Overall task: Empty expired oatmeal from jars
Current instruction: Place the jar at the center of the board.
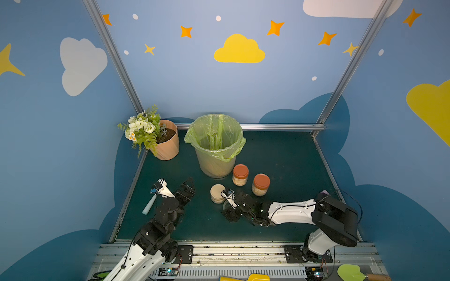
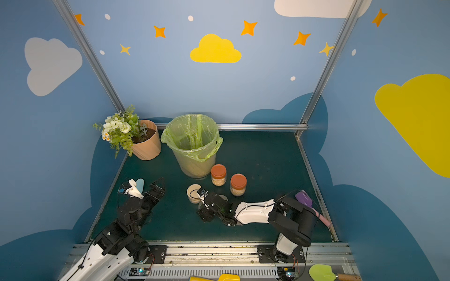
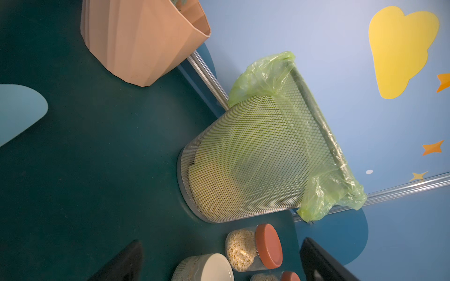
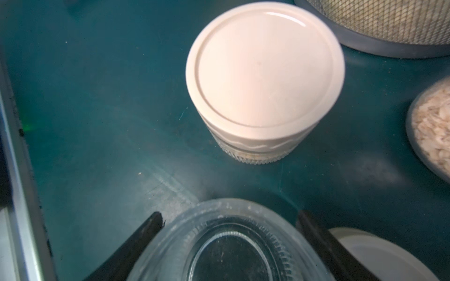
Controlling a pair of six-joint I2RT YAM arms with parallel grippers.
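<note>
Behind the arms, the bin (image 1: 214, 165) already holds oatmeal (image 3: 211, 180). Two orange-lidded jars (image 1: 240, 175) and a beige-lidded jar (image 1: 217, 194) stand beside it, capped and full — three left. Right gripper (image 4: 229, 215) clasps an empty jar (image 4: 231, 245); left gripper (image 1: 188, 185) gapes, holding nothing.

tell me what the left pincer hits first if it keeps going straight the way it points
Most likely the lower wall of the mesh bin. The open left pincer aims at it, and the beige-lidded jar sits just off to the side. Depth is hard to judge.
</note>
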